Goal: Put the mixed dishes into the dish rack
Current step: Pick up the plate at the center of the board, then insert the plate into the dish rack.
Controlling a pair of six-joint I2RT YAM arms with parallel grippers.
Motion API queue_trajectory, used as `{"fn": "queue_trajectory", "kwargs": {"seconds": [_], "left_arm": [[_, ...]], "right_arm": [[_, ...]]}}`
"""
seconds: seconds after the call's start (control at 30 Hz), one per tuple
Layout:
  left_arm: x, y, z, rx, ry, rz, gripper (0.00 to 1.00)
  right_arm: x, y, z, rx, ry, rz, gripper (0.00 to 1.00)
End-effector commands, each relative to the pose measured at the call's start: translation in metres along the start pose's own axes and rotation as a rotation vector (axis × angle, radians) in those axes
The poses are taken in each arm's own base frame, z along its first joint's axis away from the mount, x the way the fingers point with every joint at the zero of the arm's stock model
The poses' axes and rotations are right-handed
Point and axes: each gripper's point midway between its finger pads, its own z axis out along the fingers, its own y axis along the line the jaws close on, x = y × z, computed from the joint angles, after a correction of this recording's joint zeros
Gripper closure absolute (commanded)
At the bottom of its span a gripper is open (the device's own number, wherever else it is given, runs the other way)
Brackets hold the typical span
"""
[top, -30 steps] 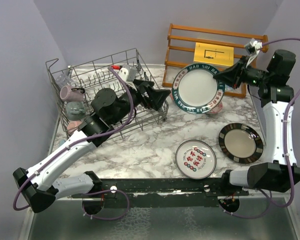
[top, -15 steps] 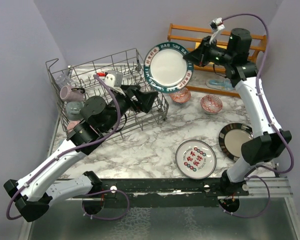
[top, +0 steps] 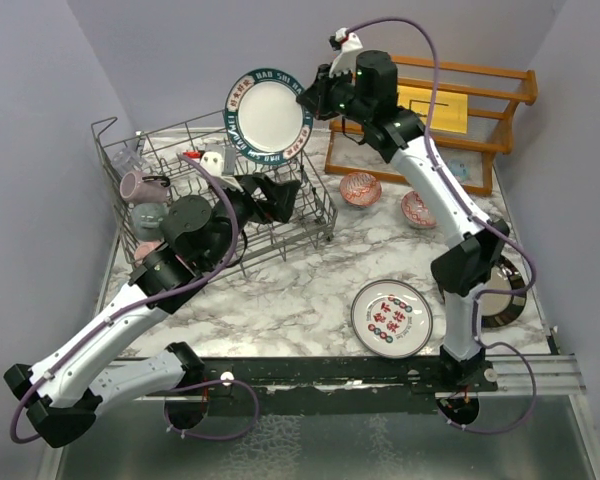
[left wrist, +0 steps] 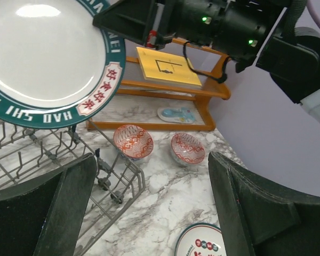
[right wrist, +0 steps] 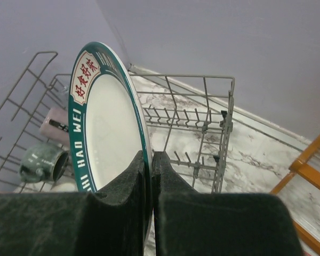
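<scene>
My right gripper (top: 307,98) (right wrist: 151,160) is shut on the rim of the blue-rimmed lettered plate (top: 268,112) (right wrist: 108,128) (left wrist: 42,53). It holds the plate on edge in the air above the back right part of the dish rack (top: 108,170) (right wrist: 224,106) (left wrist: 117,184). My left gripper (top: 280,193) (left wrist: 152,157) hangs open and empty over the rack's right end, below the plate. A mauve mug (top: 140,185) and a grey mug (top: 150,216) lie in the rack's left end. Two red-patterned bowls (top: 360,187) (top: 420,208) stand on the marble.
A small lettered plate (top: 391,318) lies near the front. The dark-rimmed beige plate (top: 508,296) is half hidden behind my right arm. The wooden shelf (top: 500,115) with its yellow card (top: 430,105) stands at the back right, over a light-blue-and-white item (left wrist: 176,113).
My right arm has swung left with the plate, from above the bowls and shelf to above the rack. The left arm has shifted only slightly, its gripper still open.
</scene>
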Motion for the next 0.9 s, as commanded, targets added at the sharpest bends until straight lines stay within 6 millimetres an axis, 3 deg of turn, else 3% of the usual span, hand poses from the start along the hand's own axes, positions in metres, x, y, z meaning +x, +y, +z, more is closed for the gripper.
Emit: {"fn": "queue_trajectory", "kwargs": {"seconds": [0.0, 0.2, 0.43, 0.63, 0.87], "left_arm": [[-0.009, 0.019, -0.008, -0.088, -0.032, 0.040, 0.13], [-0.006, 0.032, -0.013, -0.140, -0.026, 0.068, 0.13], [0.003, 0.042, -0.014, -0.178, -0.013, 0.087, 0.13], [0.005, 0.045, -0.014, -0.192, -0.010, 0.091, 0.13], [0.008, 0.048, -0.015, -0.201, -0.005, 0.093, 0.13]], "right_arm": [[-0.026, -0.003, 0.030, 0.174, -0.159, -0.049, 0.99], [-0.026, -0.023, 0.063, 0.312, -0.263, -0.109, 0.99], [-0.020, -0.048, 0.084, 0.474, -0.358, -0.239, 0.99], [-0.022, -0.055, 0.086, 0.584, -0.425, -0.340, 0.99], [-0.005, -0.058, 0.088, 0.648, -0.414, -0.416, 0.99]]}}
